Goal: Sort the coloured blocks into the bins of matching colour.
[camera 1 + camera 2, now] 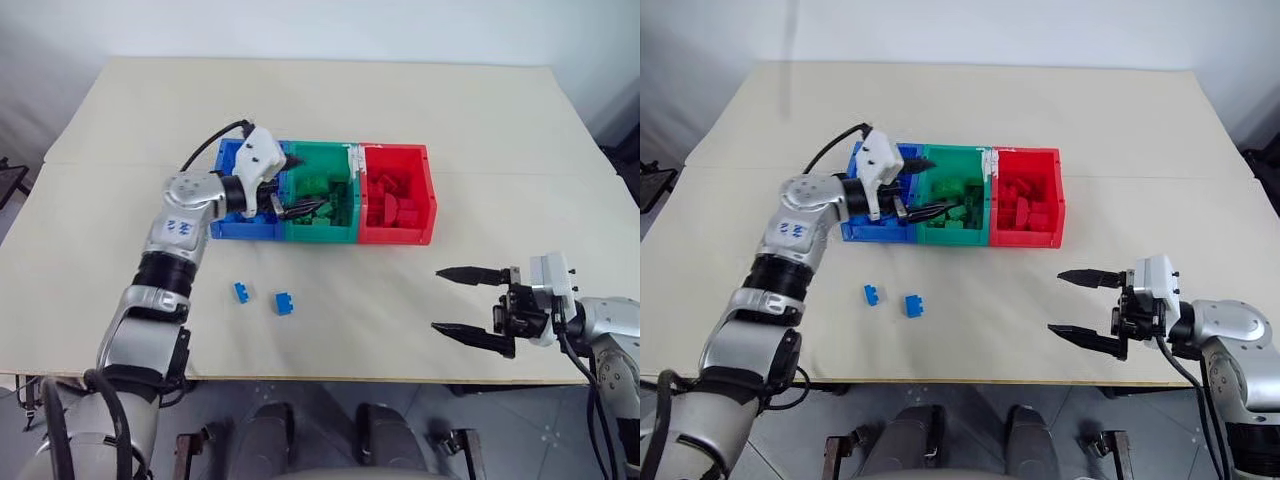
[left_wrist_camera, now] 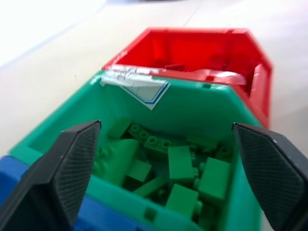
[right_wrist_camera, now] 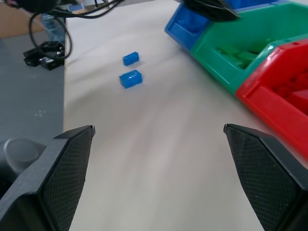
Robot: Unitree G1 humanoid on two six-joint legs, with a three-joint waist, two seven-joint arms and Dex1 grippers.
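Note:
The three joined bins stand mid-table: blue bin [image 1: 245,230], green bin [image 1: 340,233], red bin [image 1: 396,237]. My left gripper [image 1: 298,186] hovers level over the green bin, open, with nothing between its fingers [image 2: 72,163]. Several green blocks [image 2: 180,166] lie in that bin, and several red blocks [image 1: 390,200] fill the red one. Two small blue blocks [image 1: 241,292] [image 1: 285,303] rest on the table in front of the blue bin. My right gripper [image 1: 462,300] stands open and empty near the table's front right, pointing toward the blue blocks [image 3: 131,78].
The beige table [image 1: 330,110] stretches wide behind and to both sides of the bins. Its front edge [image 1: 330,378] runs just below the right gripper. A torn white label [image 2: 137,86] sticks on the green bin's far rim.

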